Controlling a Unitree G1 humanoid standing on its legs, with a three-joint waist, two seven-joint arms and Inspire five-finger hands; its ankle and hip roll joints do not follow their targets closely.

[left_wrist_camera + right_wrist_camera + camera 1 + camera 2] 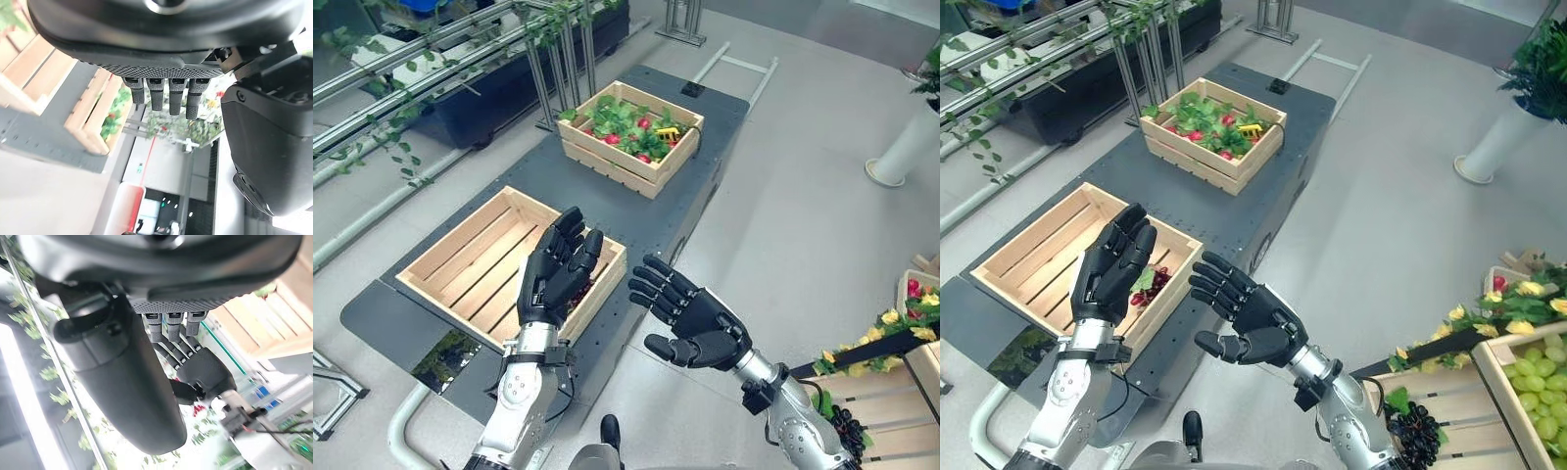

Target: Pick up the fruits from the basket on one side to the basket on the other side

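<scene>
A dark grape bunch with a green leaf (1149, 283) is seen lying in the near pale slatted wooden crate (460, 257), so one transfer is judged done. The far wooden crate (607, 157) on the dark grey platform (656, 220) is seen holding red fruits among green leaves (631, 125), left to move. The left hand (558, 274) and right hand (695, 318) are held spread open and empty, the left above the near crate's edge, the right out to the right of the crate.

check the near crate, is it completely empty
No, a dark grape bunch lies in the near crate, just beside the open left hand.
</scene>
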